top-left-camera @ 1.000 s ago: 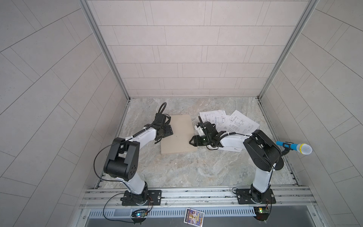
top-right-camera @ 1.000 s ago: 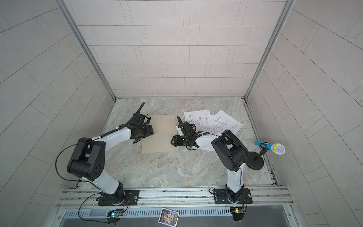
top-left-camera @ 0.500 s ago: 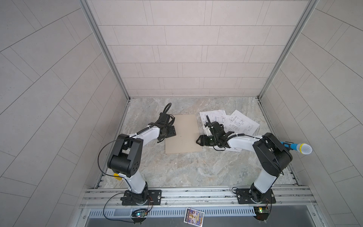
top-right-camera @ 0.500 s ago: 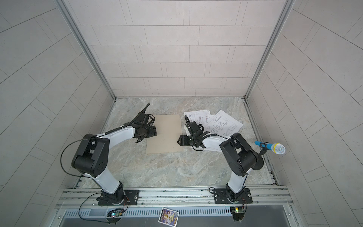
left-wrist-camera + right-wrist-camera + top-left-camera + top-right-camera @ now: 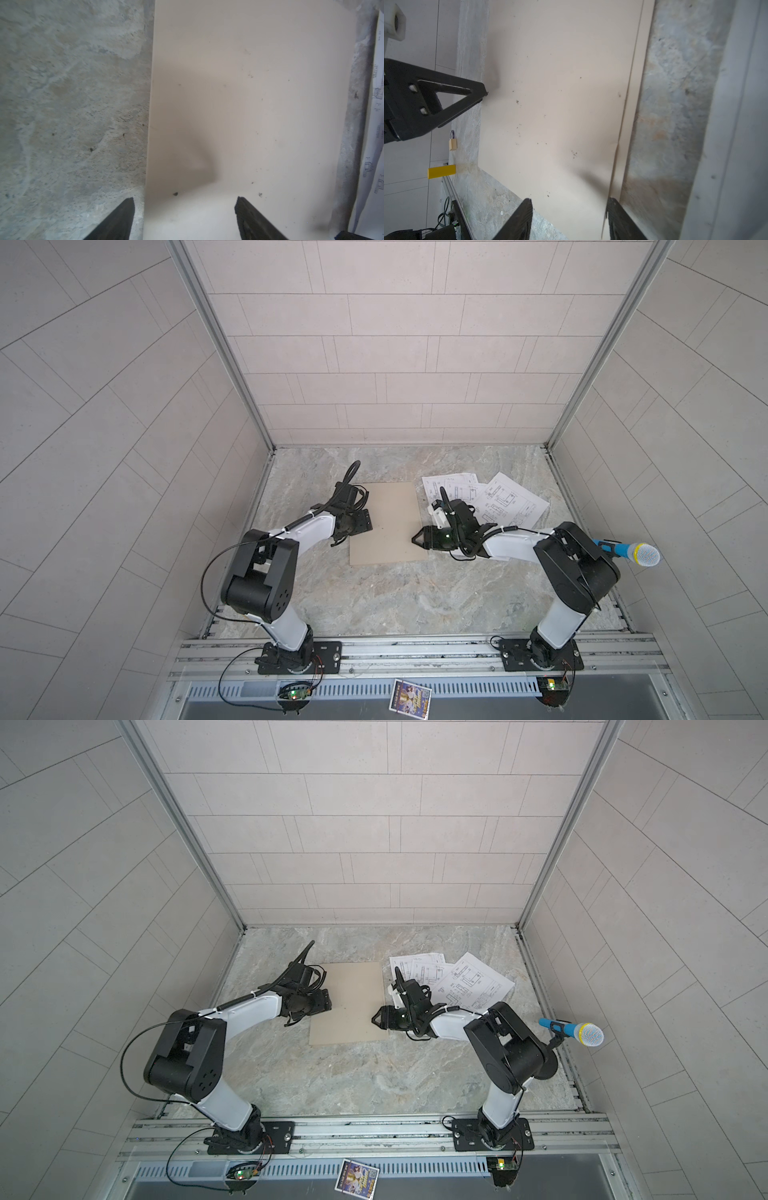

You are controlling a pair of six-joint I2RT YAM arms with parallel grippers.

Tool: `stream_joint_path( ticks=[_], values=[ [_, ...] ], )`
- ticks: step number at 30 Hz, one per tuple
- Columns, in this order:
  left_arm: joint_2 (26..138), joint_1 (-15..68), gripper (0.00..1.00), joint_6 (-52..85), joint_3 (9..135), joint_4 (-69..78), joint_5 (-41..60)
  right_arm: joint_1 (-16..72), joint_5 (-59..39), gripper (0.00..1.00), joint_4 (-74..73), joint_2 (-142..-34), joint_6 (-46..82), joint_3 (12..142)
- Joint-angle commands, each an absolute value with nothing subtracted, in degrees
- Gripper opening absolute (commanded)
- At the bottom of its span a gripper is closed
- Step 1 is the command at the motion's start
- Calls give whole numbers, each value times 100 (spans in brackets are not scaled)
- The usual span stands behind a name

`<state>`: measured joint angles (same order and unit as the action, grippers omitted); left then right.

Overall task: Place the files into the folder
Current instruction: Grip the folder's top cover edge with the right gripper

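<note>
Your folder (image 5: 388, 526) lies flat and closed mid-worktop (image 5: 374, 597), with the files (image 5: 511, 502) fanned just right of it, toward the far side. Your left gripper (image 5: 184, 200) stands wide over its left edge. Your right gripper (image 5: 570, 200), jaws partly apart, straddles its right edge.

The folder (image 5: 388, 510) is smooth, matt tan cardboard; the files (image 5: 511, 502) are white paper; the desk (image 5: 374, 601) looks like rough stone.

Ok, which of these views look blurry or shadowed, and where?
Left wrist view: soft shadow on the folder ahead of the left pincer. Right wrist view: streaky blur along the table. Both top views: sharp, evenly lit.
</note>
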<state>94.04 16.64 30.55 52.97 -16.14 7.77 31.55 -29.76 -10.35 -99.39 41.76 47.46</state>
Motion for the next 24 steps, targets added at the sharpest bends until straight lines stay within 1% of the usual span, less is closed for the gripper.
stream_joint_path(
  ticks=[1, 9, 14, 24],
  values=[
    [9222, 1670, 82, 3138, 5135, -1600, 856, 3146, -3073, 57, -1248, -10089, 4302, 4803],
    [9107, 1670, 82, 3181, 5059, -1582, 881, 3142, -3076, 57, -1229, -10308, 4263, 4868],
    [9096, 1679, 82, 3208, 5044, -1488, 984, 3127, -3131, 59, -1251, -10378, 4282, 4865],
    [9090, 1683, 82, 3278, 4914, -1298, 1077, 2964, -4002, 58, -2722, -10443, 5347, 4499]
  ],
)
